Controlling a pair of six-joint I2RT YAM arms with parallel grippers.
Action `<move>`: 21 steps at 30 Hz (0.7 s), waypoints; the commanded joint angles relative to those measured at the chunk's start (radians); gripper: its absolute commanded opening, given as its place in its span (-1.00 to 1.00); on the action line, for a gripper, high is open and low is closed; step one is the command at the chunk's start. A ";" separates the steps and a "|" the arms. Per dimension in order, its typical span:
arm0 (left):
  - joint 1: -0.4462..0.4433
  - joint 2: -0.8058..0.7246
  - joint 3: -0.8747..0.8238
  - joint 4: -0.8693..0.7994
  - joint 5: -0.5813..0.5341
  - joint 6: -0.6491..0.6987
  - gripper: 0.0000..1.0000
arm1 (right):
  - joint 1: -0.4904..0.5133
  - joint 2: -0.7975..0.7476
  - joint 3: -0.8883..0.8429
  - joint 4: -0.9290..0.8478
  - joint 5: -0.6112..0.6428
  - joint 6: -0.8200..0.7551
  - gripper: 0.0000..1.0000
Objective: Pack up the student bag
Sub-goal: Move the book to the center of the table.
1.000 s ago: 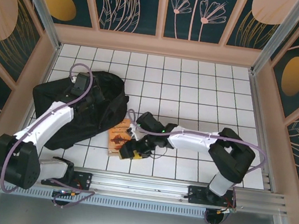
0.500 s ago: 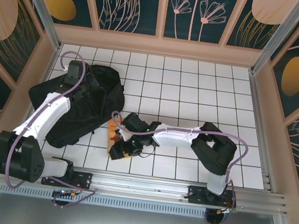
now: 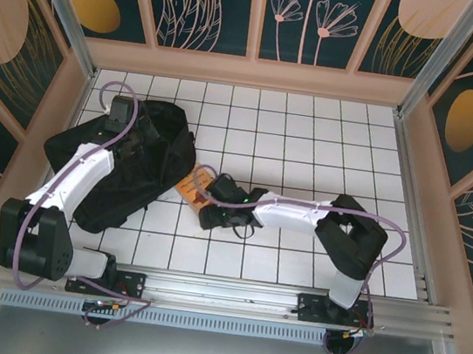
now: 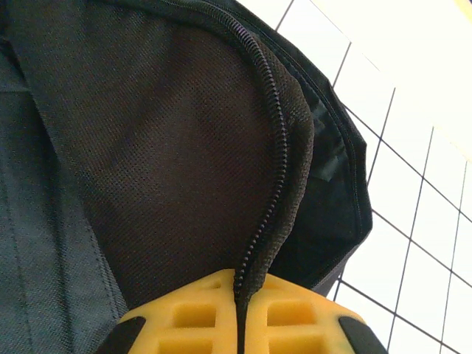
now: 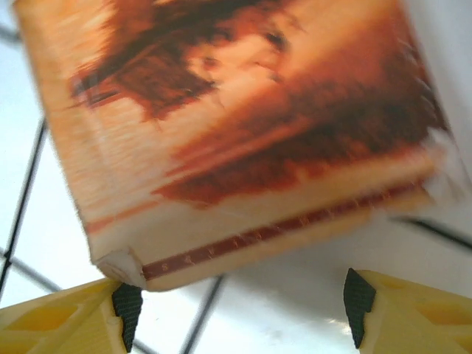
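Observation:
The student bag (image 3: 144, 173), a large black backpack, lies at the left of the white tiled table. My left gripper (image 3: 127, 131) is over its far part, shut on the zippered edge of a flap (image 4: 273, 177); the yellow fingers (image 4: 184, 317) pinch the fabric and hold it up, showing the mesh lining. An orange-brown book (image 3: 193, 187) lies just right of the bag. My right gripper (image 3: 215, 214) stands open at the book's (image 5: 221, 125) near edge, its left fingertip (image 5: 127, 306) close to a worn corner, with nothing between the pads.
Wooden walls with dark floral panels enclose the table on three sides. White tiles (image 3: 312, 144) stretch to the right and far side of the bag. The metal rail (image 3: 229, 295) with the arm bases runs along the near edge.
The book has shifted away from the near edge, closer to the bag, with my right gripper following behind it. My left arm pulled the bag's edge slightly back and to the left.

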State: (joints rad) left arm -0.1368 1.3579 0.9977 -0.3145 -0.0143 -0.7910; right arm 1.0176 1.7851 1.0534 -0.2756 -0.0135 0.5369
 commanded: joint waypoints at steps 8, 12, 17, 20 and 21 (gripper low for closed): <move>0.004 0.008 -0.094 0.093 0.153 -0.031 -1.00 | -0.210 -0.055 -0.082 0.240 -0.487 0.121 0.51; 0.004 -0.002 -0.130 0.121 0.183 -0.051 -1.00 | -0.275 -0.045 -0.125 0.307 -0.537 0.238 0.57; 0.004 0.004 -0.142 0.135 0.203 -0.065 -1.00 | -0.330 0.003 -0.147 0.370 -0.571 0.328 0.64; 0.003 0.002 -0.145 0.140 0.205 -0.066 -1.00 | -0.336 0.048 -0.151 0.460 -0.636 0.383 0.63; 0.004 0.003 -0.148 0.142 0.206 -0.069 -1.00 | -0.336 0.066 -0.149 0.499 -0.659 0.412 0.62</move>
State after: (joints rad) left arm -0.1356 1.3746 0.8688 -0.1928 0.1474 -0.8410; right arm 0.6781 1.8034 0.9192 0.0998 -0.5785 0.8536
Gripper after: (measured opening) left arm 0.076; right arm 0.812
